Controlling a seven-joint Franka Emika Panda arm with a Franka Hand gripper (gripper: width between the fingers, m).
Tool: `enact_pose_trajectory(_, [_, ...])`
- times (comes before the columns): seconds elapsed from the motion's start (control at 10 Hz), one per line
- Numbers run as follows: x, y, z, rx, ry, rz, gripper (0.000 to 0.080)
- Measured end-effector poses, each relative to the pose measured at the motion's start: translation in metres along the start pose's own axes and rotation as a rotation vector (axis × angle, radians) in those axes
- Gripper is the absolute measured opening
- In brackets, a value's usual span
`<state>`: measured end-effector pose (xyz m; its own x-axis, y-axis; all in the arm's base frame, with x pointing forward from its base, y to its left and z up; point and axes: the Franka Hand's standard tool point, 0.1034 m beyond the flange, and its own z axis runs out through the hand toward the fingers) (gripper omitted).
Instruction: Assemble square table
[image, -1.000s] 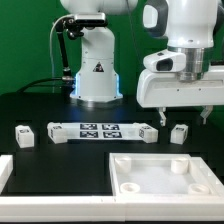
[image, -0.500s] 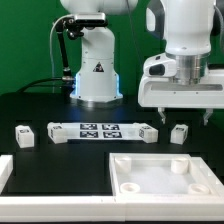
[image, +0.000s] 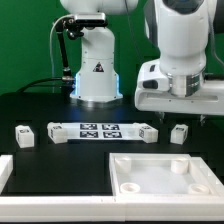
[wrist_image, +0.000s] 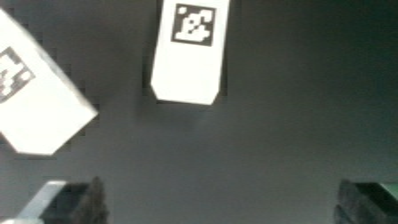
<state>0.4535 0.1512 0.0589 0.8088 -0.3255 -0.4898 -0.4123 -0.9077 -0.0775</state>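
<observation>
The white square tabletop slab (image: 165, 176) lies at the front on the exterior view's right, with its raised rim and recessed corners up. Small white tagged leg blocks stand in a row behind it: one at the far left (image: 22, 136), one at each end of the marker board (image: 55, 133) (image: 150, 132), and one at the right (image: 178, 132). My gripper (image: 183, 110) hangs above the right-hand blocks, open and empty. In the wrist view two leg blocks (wrist_image: 192, 50) (wrist_image: 36, 90) lie on the black table, beyond my gripper (wrist_image: 222, 205), with a dark fingertip (wrist_image: 71, 205) at each side.
The marker board (image: 100, 131) lies fixed between two leg blocks. The robot base (image: 95, 70) stands at the back centre. Long white border rails (image: 6, 172) run along the front and left edges of the black table.
My hand has sunk slightly, drifted a little and tilted. The leg blocks and slab have not moved. The jaws stay open.
</observation>
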Motion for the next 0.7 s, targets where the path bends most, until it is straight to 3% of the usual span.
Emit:
enact_pose_trajectory(0.2, [-0.004, -0.002, 0.014, -0.032, -0.125, -0.002, 0.0649])
enact_pose_trajectory(0.4, [-0.001, 0.0, 0.014, -0.03, -0.148, 0.004, 0.0649])
enact_pose_trajectory(0.5, [-0.003, -0.001, 0.017, -0.02, -0.157, 0.015, 0.0649])
enact_pose_trajectory(0.6, [-0.011, -0.001, 0.033, 0.03, -0.204, 0.079, 0.0649])
enact_pose_trajectory(0.7, [-0.019, -0.001, 0.047, 0.026, -0.23, 0.092, 0.0649])
